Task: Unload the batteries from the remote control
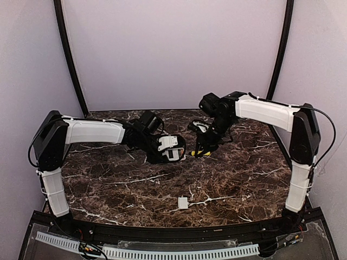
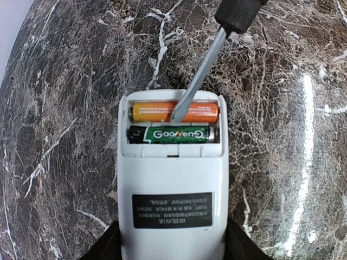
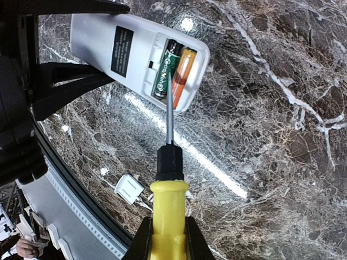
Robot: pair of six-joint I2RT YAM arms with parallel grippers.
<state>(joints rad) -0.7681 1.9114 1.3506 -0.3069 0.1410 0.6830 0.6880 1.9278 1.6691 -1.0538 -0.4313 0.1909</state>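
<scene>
Flat white plastic remote control (image 2: 171, 184), pinched steady in your left jaws over the dark marble table (image 2: 65, 81): orange battery (image 2: 152, 112) and green battery (image 2: 168, 135) exposed at 12 o'clock, with the yellow-handled screwdriver (image 3: 168, 211), clamped in your right jaws, angled in from 1 o'clock, seemingly to pry.

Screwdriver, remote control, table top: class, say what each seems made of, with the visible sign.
The screwdriver: grey shaft with dull sheen, likely metal; yellow handle, seemingly plastic. The remote control: smooth matt white shell, probably plastic. The table top: glossy dark brown with white veins, marble or an imitation.
</scene>
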